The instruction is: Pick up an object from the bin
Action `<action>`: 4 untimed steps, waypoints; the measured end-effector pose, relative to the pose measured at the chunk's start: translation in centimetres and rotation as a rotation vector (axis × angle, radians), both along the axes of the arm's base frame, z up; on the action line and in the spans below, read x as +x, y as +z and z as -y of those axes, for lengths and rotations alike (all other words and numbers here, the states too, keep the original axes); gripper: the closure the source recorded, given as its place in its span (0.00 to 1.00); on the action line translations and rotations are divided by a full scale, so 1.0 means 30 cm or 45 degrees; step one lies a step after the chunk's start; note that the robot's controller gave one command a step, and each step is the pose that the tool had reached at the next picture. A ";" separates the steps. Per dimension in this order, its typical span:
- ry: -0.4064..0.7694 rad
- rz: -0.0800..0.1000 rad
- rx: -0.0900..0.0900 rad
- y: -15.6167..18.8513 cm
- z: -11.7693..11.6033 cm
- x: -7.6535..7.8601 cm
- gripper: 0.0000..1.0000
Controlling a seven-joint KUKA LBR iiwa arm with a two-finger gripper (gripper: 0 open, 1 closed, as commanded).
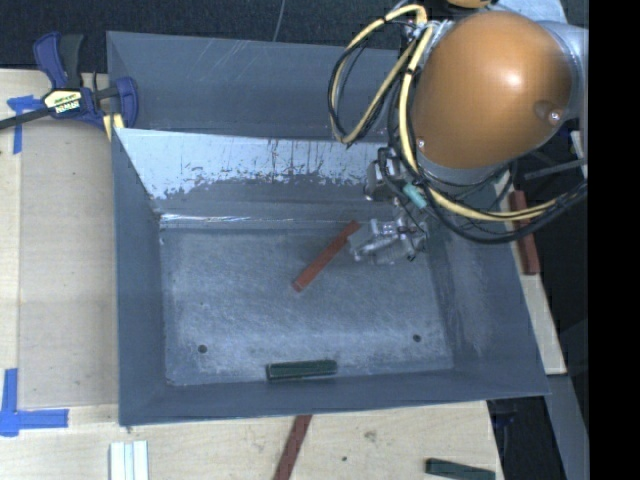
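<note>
Camera view looked down into a grey metal bin [135,298] with sloping walls and a flat, scuffed floor. The arm came in from the view's right, and its wrist carried a large rounded orange cover [490,83], with yellow and black cables [404,98] looped along the side of it toward the view's left. Below that cover the gripper [388,246] hung low over the back right part of the floor, close to where the floor met the far wall [250,158]. Whether the gripper was clenched or released could not be told, since its metal parts ran together with the grey behind them.

A reddish-brown stick [322,260], long and thin, lay slantwise near the middle of the floor. Its lower end pointed toward the near left of the view, and its upper end reached up and to the right, ending just beside the gripper. Whether that end touched the gripper or sat within its grasp could not be made out. Of the things in the bin, this one was nearest the gripper.

A dark green bar [301,370], short and flat, lay along the near edge of the floor at the foot of the near wall, well apart from the reddish-brown stick and the gripper.

The far wall was paler than the others and bore dark scratches along its upper part.

Outside the bin, past its near rim, lay a brown strip [293,446] and a dark piece [458,467]
</note>
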State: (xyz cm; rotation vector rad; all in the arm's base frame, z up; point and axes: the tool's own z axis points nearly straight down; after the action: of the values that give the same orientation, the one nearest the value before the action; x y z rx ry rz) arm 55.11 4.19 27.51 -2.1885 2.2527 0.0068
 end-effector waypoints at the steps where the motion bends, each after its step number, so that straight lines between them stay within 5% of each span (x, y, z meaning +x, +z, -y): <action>1: -0.167 0.004 -0.001 -0.385 -0.089 0.249 0.00; 2: -0.166 -0.001 -0.001 -0.382 -0.090 0.241 0.00; 3: -0.271 0.011 -0.001 -0.534 -0.114 0.252 0.00; 4: -0.050 0.002 -0.003 -0.682 -0.075 0.187 1.00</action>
State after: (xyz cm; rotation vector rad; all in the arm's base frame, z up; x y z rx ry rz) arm 60.72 6.44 7.03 -2.1439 2.2960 0.0024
